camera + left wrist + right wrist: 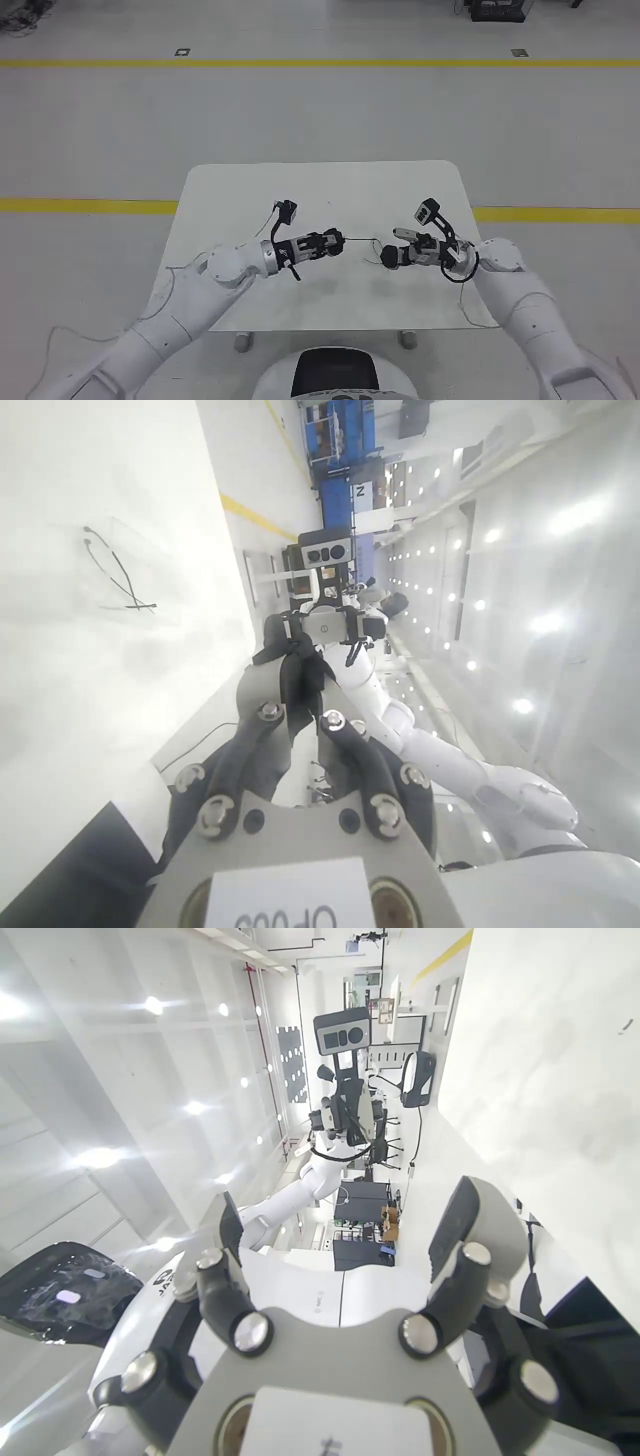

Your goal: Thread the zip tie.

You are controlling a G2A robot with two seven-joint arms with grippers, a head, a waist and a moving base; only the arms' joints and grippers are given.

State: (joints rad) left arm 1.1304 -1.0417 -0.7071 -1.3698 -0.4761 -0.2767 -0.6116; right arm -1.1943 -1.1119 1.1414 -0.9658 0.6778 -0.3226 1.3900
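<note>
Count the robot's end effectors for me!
2. The left grey-and-black metal end effector is above the white table, near its middle; the right end effector faces it.

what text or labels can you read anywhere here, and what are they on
White label on the left hand: upside down, cut by the picture edge, not readable whole.
White tag on the right hand: cut off, unreadable.
Sign in the room behind: only a fragment shows.
Zip ties on the table: no print.
</note>
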